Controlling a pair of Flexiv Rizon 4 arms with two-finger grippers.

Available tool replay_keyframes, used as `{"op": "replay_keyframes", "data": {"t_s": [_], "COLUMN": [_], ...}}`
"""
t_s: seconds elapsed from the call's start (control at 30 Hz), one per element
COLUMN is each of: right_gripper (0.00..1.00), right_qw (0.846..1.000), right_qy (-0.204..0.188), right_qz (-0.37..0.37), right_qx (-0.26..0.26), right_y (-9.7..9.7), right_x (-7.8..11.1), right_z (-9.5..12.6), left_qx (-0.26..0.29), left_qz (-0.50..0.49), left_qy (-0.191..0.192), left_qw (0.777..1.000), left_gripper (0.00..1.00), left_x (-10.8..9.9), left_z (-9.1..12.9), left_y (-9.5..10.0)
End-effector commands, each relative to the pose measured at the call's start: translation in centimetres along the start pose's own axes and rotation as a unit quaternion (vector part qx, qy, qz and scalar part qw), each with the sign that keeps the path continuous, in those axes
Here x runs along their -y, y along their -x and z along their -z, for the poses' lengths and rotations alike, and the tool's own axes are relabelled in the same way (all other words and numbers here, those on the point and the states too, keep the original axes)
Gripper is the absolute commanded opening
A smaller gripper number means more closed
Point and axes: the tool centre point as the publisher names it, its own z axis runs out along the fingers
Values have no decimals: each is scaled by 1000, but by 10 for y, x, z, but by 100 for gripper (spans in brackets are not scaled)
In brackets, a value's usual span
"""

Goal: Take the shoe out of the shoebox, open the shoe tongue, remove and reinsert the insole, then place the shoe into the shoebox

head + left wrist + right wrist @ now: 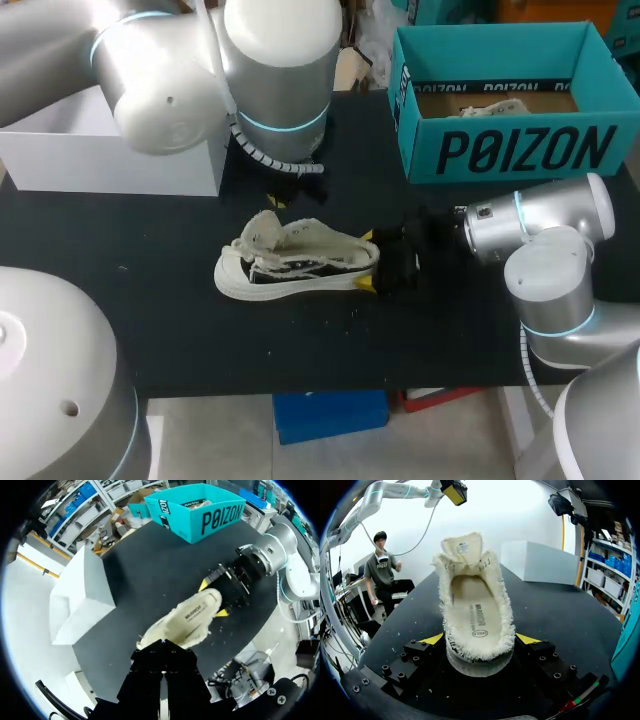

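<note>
The shoe (300,262) is out on the black worktop (150,320), sitting near the middle, toe towards my left side and heel towards my right. It's a cream shoe with frayed edges, a dark side panel and a white sole. The right gripper (368,262) comes in level from the right and its jaws stand wide, one yellow tip on each side of the heel, both pressed against it, so it has hold of the shoe at the back. From the right wrist view you look straight down the shoe's length: the insole (477,612) lies flat inside with print on it, and the tongue (462,547) stands up at the far end, leaving the mouth of the shoe wide open. The left gripper (162,652) hangs above the toe end, clear of the shoe and not touching it. Its black body fills the lower part of the left wrist view, and its jaws are closed. The left arm (160,80) comes in big from the upper left, while the right arm (545,230) bends in from the right edge. Over at the far right of the worktop is the teal shoebox (500,150), lid off, well apart from the shoe, with the other cream shoe lying inside. A white box (110,160) sits at the far left.
</note>
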Motion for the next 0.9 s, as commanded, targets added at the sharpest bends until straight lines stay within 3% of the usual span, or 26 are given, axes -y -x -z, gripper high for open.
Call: {"op": "replay_keyframes", "data": {"t_s": [0.03, 0.47, 0.5, 0.53, 0.6, 0.7, 0.77, 0.9], "right_gripper": [0, 0, 0, 0, 0, 0, 0, 0], "right_qw": [1000, 1000, 1000, 1000, 1000, 1000, 1000, 1000], "right_qy": [-1, -1, -1, -1, -1, -1, -1, -1], "right_qz": [0, 0, 0, 0, 0, 0, 0, 0], "right_qx": [0, 0, 0, 0, 0, 0, 0, 0], "right_y": [1, 1, 1, 1, 1, 1, 1, 1], "right_x": [2, 2, 2, 2, 2, 2, 2, 2], "right_z": [0, 0, 0, 0, 0, 0, 0, 0], "left_qx": [-292, -292, -289, -316, -318, -353, -389, -398], "left_qz": [-347, -347, -366, -377, -396, -426, -450, -473], "left_qy": [-130, -130, -108, -104, -80, -68, -59, -28], "left_qw": [882, 882, 878, 864, 858, 830, 802, 785], "left_gripper": [0, 0, 0, 0, 0, 0, 0, 0], "left_x": [-4, -4, -5, -5, -5, -6, -6, -3], "left_z": [-9, -9, -9, -10, -9, -9, -9, -11], "left_y": [6, 6, 5, 4, 5, 4, 0, -3]}}
